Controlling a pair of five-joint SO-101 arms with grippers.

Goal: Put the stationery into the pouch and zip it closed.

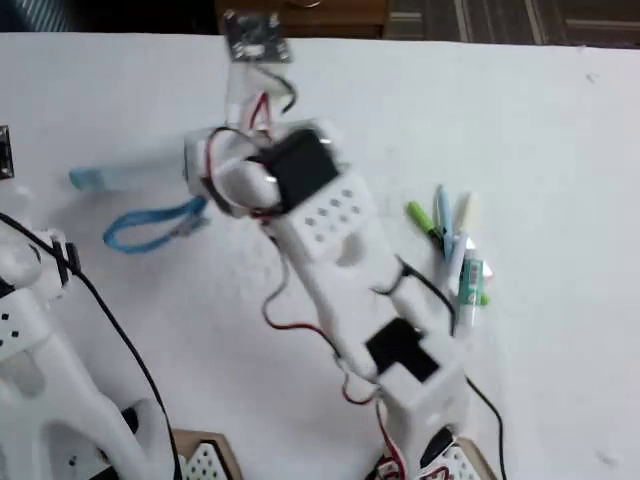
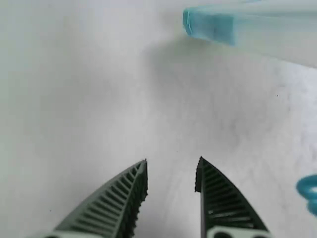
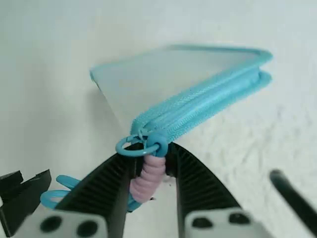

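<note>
nearest the robot, the left arm (image 1: 35, 340) is sitting low at the near left corner of the white table (image 1: 560, 140). its left gripper (image 2: 171, 166) is hovering over bare tabletop with the jaws spread apart and nothing between them. in the left wrist view the blue-edged end of the pouch (image 2: 223, 27) is ahead of the fingertips, apart from them, and a bit of the blue wrist strap (image 2: 309, 191) is showing off to one side.

the right arm (image 1: 340, 260) is stretching from the near edge across the middle of the table toward the pouch (image 1: 130, 175). the stationery (image 1: 455, 250), a small cluster of pens and markers, is lying on the table on the right arm's right side, outside the pouch and well apart from it.

farther out, the right gripper (image 3: 150, 156) is pinching the pink zipper pull (image 3: 147, 178) between pressed-together jaws, right at the blue ring on the end of the zipper. the translucent pouch (image 3: 188, 84) is tipped up off the table beyond the fingertips, its blue zipper (image 3: 208, 101) running along one edge. the wrist strap (image 1: 150, 225) is lying looped on the table just beside the pouch, on its near side.
</note>
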